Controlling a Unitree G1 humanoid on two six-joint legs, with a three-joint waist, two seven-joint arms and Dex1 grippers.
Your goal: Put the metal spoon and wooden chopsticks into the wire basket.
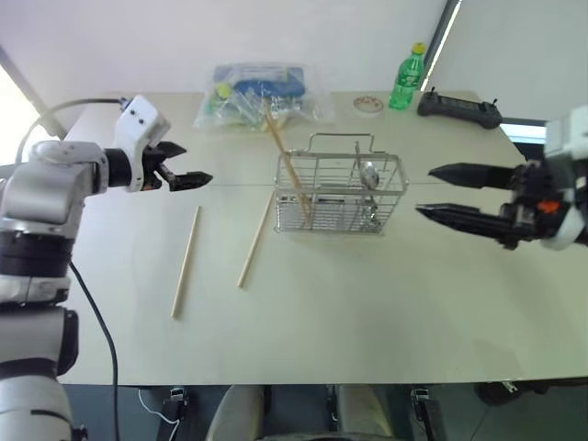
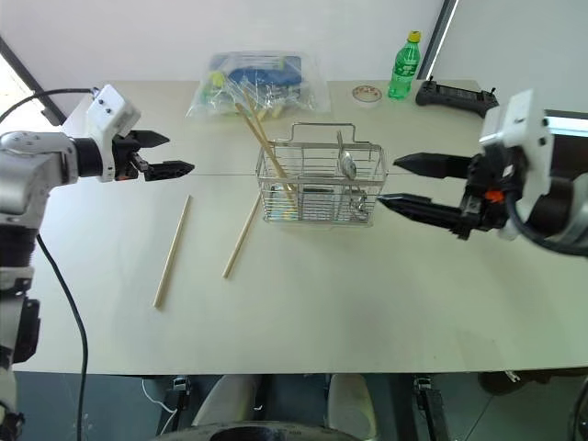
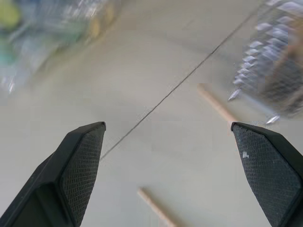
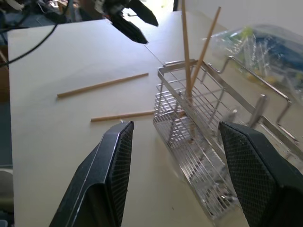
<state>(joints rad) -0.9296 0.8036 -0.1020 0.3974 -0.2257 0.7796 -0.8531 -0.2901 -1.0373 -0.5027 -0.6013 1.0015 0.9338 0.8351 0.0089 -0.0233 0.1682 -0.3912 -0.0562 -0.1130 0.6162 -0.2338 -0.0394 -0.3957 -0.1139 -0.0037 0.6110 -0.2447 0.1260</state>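
On the pale tabletop [image 1: 367, 312] in the head view, the wire basket [image 1: 340, 195] stood centre-far, holding the metal spoon [image 1: 369, 176] upright and two wooden chopsticks [image 1: 287, 165] leaning out. Two more chopsticks [image 1: 185, 262] lay flat to its left. The left tool [image 1: 180, 165] hovered far left, spread and empty; the right tool [image 1: 448, 193] hovered right of the basket, spread and empty. From the left wrist, spread fingers [image 3: 80, 165] framed chopstick ends. From the right wrist, fingers [image 4: 116, 165] framed the basket.
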